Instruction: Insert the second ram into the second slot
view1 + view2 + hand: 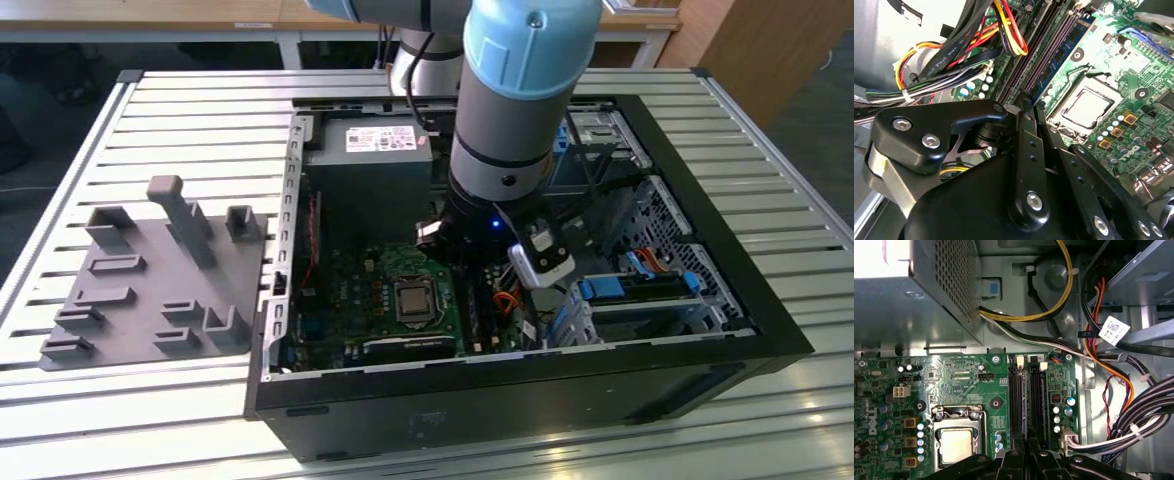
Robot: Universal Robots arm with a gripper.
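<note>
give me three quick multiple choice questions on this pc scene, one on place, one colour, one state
1. Where is the gripper? A over a grey tray; B inside the case, at the ram slots; C outside on the table.
2. The ram strip's colour? A red; B blue; C white.
3. The case is: A open; B closed; C upside down.
Answers: B, it hangs over the slots in both wrist views; B, blue beside the dark slots; A, the motherboard lies exposed.
</note>
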